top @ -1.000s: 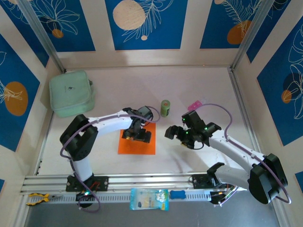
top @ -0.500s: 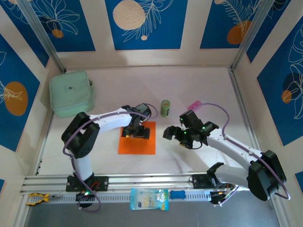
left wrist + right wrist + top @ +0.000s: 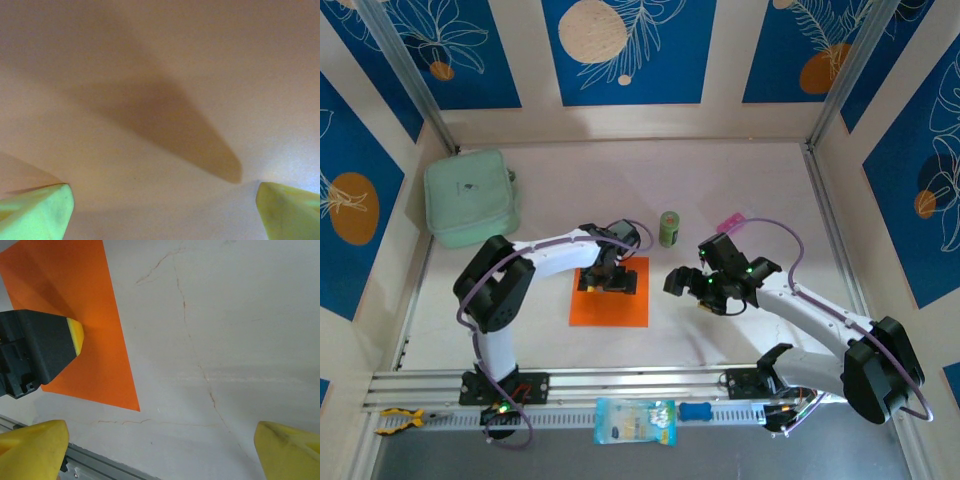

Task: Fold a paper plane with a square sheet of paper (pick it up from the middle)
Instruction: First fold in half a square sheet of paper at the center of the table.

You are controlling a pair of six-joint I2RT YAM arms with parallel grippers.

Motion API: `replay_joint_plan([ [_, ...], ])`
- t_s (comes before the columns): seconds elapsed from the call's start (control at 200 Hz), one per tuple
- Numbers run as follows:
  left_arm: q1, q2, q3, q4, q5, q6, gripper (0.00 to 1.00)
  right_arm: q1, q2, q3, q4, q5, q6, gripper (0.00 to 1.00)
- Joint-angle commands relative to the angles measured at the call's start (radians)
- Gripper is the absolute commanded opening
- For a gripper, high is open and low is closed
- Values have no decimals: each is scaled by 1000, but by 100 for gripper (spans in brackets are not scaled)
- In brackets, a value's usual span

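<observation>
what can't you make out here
- Top external: the left jaws cover the far middle of the orange sheet; contact unclear.
- Left wrist: too close; blurred surface can't be identified.
- Right wrist: the sheet is cut off at the frame's top-left.
- Top external: print on blue packet too small.

square sheet of paper (image 3: 610, 308): flat on table (image 3: 580, 180), under left gripper (image 3: 609, 282)
right gripper (image 3: 688, 287): right of the sheet
pouch (image 3: 470, 197): far left
can (image 3: 669, 229): behind the sheet's right corner
packet (image 3: 730, 222): right of can
</observation>
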Motion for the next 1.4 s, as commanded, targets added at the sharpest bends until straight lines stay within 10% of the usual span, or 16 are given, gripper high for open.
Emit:
replay_joint_plan([
  [0.0, 1, 40, -33, 12, 4, -17, 94, 7, 7, 5, -4, -17, 1, 96],
  [0.675, -30, 103, -24, -11, -20, -10, 87, 6, 3, 12, -19, 5, -3, 95],
  [1.305, -31, -139, -119, 195, 52, -6, 50, -12, -194, -2, -121, 358, 24, 85],
  [1.395, -30, -179, -137, 232, 78, -16, 48, -60, -223, -14, -77, 251, -93, 88],
])
